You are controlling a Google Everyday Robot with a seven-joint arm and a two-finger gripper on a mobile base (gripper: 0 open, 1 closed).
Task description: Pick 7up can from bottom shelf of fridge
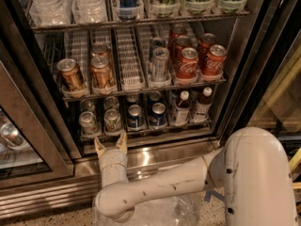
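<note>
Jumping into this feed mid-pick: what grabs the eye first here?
The bulky white arm fills the lower right, its pincer open just below the bottom shelf, at the sill of the fridge. Directly above it sit green-and-silver 7up cans in the shelf's left lanes; red Coca-Cola cans stand out on the rack above, at right.

7up can (113, 120): glossy aluminium, silver top catching light.
Bench (141, 132): bare metal wire, shiny.
Fridge (160, 152): brushed stainless steel, reflective.
Gripper (111, 141): smooth matt cream plastic, jaws spread, just off the Bench's front edge.
</note>
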